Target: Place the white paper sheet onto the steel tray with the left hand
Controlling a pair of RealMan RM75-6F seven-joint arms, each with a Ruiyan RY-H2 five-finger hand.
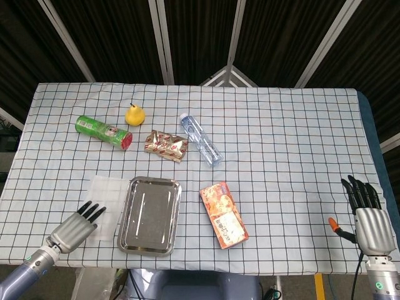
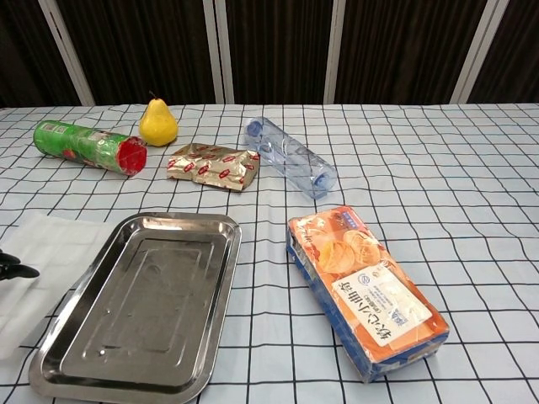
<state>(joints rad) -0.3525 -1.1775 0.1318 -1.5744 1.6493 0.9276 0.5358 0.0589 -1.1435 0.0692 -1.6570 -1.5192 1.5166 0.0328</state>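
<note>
The white paper sheet lies flat on the checked cloth, just left of the steel tray. My left hand is over the sheet's near end, fingers stretched out and apart, dark fingertips lying over the paper; it holds nothing. Whether the hand touches the sheet is unclear. The tray is empty. My right hand stays at the table's near right corner, fingers straight and apart, holding nothing.
An orange biscuit box lies right of the tray. Further back are a green can, a yellow pear, a snack packet and a clear bottle. The table's near edge runs just behind my left hand.
</note>
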